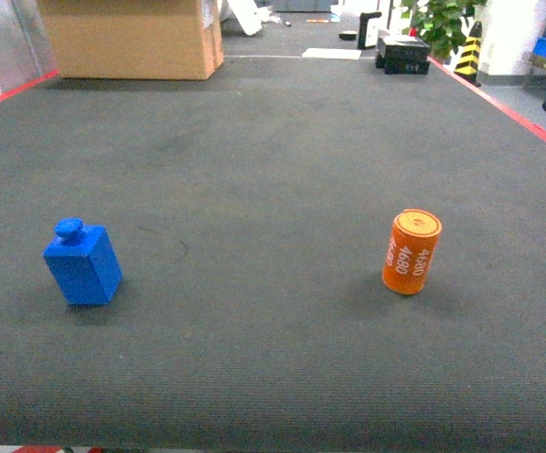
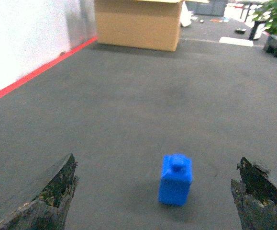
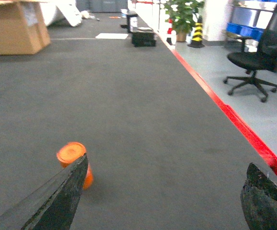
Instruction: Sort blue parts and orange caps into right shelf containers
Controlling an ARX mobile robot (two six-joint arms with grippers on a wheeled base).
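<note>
Blue block (image 1: 83, 265) with round knob; orange cap (image 1: 411, 252) numbered 4680

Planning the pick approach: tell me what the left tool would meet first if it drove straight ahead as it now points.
Most likely the blue part. It stands on the dark mat between the open left tool's fingers, slightly right of centre. Depth is unclear.
</note>
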